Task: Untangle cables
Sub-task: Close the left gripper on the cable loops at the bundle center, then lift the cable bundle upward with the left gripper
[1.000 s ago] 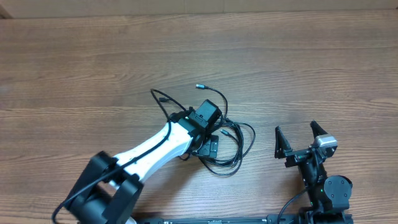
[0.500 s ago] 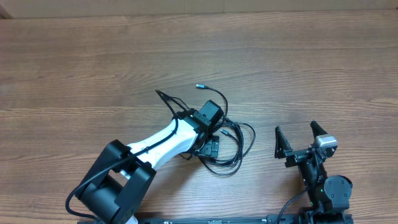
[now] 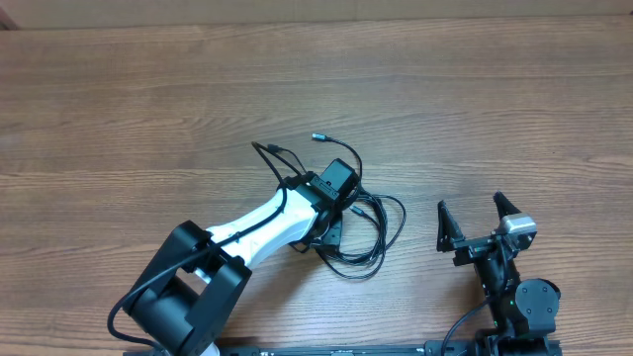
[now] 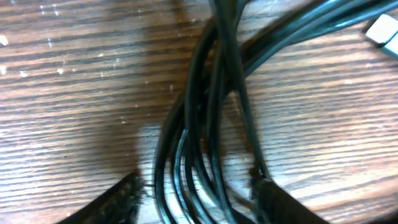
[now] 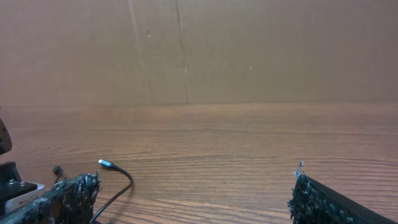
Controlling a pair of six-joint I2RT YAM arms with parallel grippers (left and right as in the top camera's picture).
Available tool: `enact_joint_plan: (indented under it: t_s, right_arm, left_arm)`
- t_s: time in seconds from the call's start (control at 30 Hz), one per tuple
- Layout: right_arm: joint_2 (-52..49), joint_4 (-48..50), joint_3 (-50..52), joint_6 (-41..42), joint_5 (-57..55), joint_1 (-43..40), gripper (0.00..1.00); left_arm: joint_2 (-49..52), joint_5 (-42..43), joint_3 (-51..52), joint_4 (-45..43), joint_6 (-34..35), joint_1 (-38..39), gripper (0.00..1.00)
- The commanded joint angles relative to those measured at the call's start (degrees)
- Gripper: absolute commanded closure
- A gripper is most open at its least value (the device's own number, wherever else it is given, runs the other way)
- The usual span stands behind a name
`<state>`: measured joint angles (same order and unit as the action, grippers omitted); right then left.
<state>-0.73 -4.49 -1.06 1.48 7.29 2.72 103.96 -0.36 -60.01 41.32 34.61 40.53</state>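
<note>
The cables (image 3: pixel 371 232) lie as a loose tangle of thin black cords at the table's middle. One teal-tipped plug (image 3: pixel 317 135) points up-left. My left gripper (image 3: pixel 334 223) is pressed down into the tangle. In the left wrist view its jaws (image 4: pixel 196 186) straddle a bundle of several black cords (image 4: pixel 211 106). The right finger touches a cord, and bare wood shows beside the left finger. A silvery plug (image 4: pixel 382 30) lies at the top right. My right gripper (image 3: pixel 471 206) stands wide open and empty, right of the tangle (image 5: pixel 196 177). One cord end (image 5: pixel 106 165) lies ahead of its left finger.
The wooden table (image 3: pixel 148 99) stretches wide on all sides of the tangle. A brown cardboard wall (image 5: pixel 199 50) rises behind the table's far edge. The left arm's white link (image 3: pixel 252 232) slants up from the bottom left.
My left gripper's jaws have narrowed around the cord bundle. Its arm edged slightly right, and the loose plug at the upper left shifted with it. The right arm has not moved.
</note>
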Motion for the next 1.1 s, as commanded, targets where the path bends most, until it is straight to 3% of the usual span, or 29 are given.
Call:
enact_joint_plan:
  t_s: [0.0, 0.27, 0.33, 0.4, 0.47, 0.87, 1.07]
  right_arm:
    - [0.6, 0.3, 0.6, 0.0, 0.3, 0.2, 0.00]
    - [0.6, 0.3, 0.6, 0.0, 0.3, 0.2, 0.00]
    - [0.6, 0.3, 0.6, 0.0, 0.3, 0.2, 0.00]
    - [0.6, 0.3, 0.6, 0.0, 0.3, 0.2, 0.00]
    - [0.6, 0.3, 0.6, 0.0, 0.3, 0.2, 0.00]
    - [0.6, 0.3, 0.6, 0.0, 0.3, 0.2, 0.00]
    - [0.6, 0.3, 0.6, 0.0, 0.3, 0.2, 0.00]
  left_arm:
    - [2.5, -1.5, 0.7, 0.2, 0.5, 0.0, 0.53]
    - [2.5, -1.1, 0.7, -0.3, 0.6, 0.0, 0.65]
    - [2.5, -1.1, 0.7, -0.7, 0.6, 0.0, 0.74]
    - [2.5, -1.1, 0.7, -0.9, 0.6, 0.0, 0.90]
    - [2.5, -1.1, 0.7, -0.9, 0.6, 0.0, 0.96]
    - [1.9, 0.0, 0.0, -1.7, -0.6, -0.1, 0.96]
    - [-0.6, 0.0, -6.5, 2.4, -3.3, -0.1, 0.96]
